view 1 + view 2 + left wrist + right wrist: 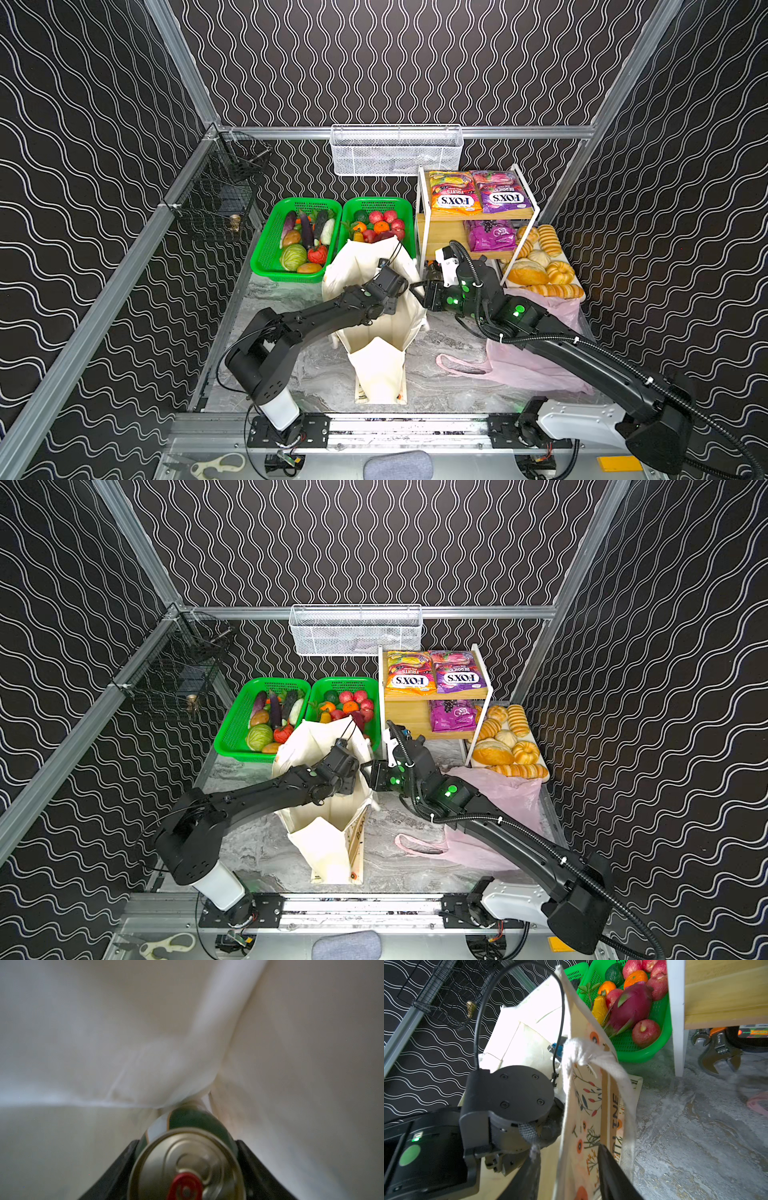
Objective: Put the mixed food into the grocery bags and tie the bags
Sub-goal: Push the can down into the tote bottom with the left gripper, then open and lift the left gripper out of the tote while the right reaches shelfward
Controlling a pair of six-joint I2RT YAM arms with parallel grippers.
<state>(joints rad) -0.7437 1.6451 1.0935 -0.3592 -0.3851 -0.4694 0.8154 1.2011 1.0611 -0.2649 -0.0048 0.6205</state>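
Sideways we clamp the slick, rigid green drink can in our left gripper; right gripper gapes astride the tote.

The canvas tote stands mid-frame, its mouth largely filled by the left arm; in the left wrist view its cloth walls crowd in on every side. In both top views two green baskets block the space just above it, the shelf rack walls the upper right, and the pink bag covers the lower right. Bare bench lies left of the tote and in a narrow strip beside the pink bag.
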